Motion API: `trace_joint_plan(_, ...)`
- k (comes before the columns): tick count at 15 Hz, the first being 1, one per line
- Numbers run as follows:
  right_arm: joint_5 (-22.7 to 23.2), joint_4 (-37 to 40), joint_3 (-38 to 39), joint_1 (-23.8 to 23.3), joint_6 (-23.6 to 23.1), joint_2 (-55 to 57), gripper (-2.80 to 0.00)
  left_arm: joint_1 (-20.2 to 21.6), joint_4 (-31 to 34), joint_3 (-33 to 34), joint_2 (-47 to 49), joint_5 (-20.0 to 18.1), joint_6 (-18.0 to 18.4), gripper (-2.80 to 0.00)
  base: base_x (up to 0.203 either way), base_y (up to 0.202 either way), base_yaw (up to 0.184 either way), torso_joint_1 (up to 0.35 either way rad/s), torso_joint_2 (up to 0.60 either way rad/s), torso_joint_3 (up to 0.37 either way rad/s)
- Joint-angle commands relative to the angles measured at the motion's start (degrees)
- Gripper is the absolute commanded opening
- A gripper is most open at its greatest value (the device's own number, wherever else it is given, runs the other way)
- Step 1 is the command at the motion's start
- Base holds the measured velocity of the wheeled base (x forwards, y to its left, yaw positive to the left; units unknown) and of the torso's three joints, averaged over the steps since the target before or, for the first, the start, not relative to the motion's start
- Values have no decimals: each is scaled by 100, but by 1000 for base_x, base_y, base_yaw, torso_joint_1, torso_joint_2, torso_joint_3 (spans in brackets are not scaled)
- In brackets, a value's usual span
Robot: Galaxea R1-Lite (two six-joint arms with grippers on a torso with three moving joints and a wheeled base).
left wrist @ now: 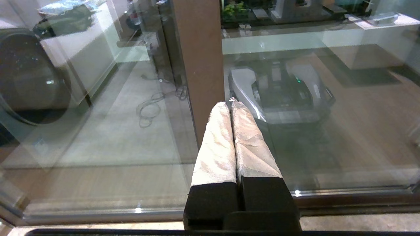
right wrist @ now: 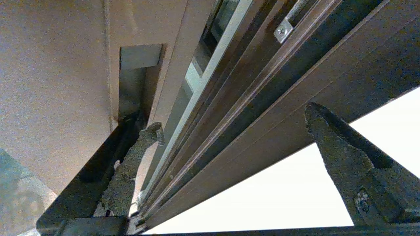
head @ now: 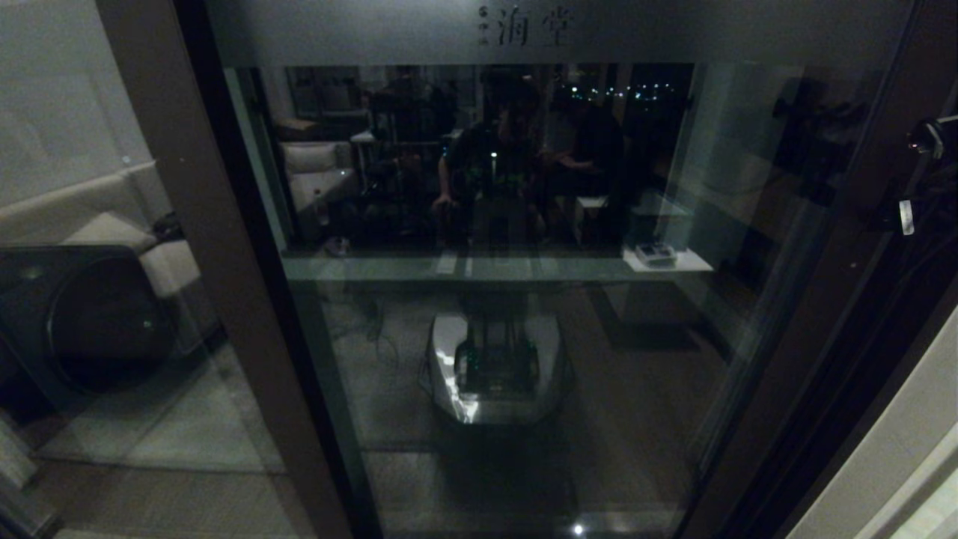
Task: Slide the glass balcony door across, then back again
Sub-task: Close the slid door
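The glass balcony door [head: 524,299] fills the head view, with its frosted top strip [head: 673,30] bearing Chinese characters and dark brown stiles at left [head: 217,262] and right [head: 846,299]. My right arm [head: 928,172] is raised at the right stile. In the right wrist view my right gripper [right wrist: 234,121] is open, its fingers [right wrist: 154,131] spread either side of the brown frame rails [right wrist: 262,108], one tip beside a dark recess [right wrist: 131,85] in the stile. My left gripper [left wrist: 229,103] is shut on nothing, low down, pointing at the left stile [left wrist: 200,65].
A dark round-fronted machine [head: 90,314] stands behind the glass at left. The robot's own base [head: 494,367] is reflected in the pane. A pale wall [head: 898,449] borders the doorway at right. The bottom track [left wrist: 344,196] runs along the floor, and a cable [left wrist: 154,105] lies beyond the glass.
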Motion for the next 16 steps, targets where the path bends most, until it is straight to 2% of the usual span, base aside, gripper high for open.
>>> trace_joint_plan(1, 12, 1, 57, 8, -7, -160, 0, 0, -2, 9, -1, -2, 3, -280, 0, 0, 0, 0, 0, 0)
trace_joint_plan(5, 42, 2, 109, 17, 2, -243, 0, 0, -2, 9, -1, -2, 3, -280, 0, 0, 0, 0, 0, 0)
trace_joint_plan(9, 412, 3, 433, 26, -2, -636, 0, 0, -2, 9, -1, -2, 3, -280, 0, 0, 0, 0, 0, 0)
trace_joint_plan(14, 433, 11, 654, 26, -9, -903, 0, 0, 5, 9, -1, -2, 3, -280, 0, 0, 0, 0, 0, 0)
trace_joint_plan(15, 491, 11, 696, 26, -9, -974, -280, 0, -2, 9, -1, -2, 3, -280, 0, 0, 0, 0, 0, 0)
trace_joint_plan(16, 669, 11, 782, 26, -29, -1043, -280, 0, -2, 9, -1, -2, 3, -280, 0, 0, 0, 0, 0, 0)
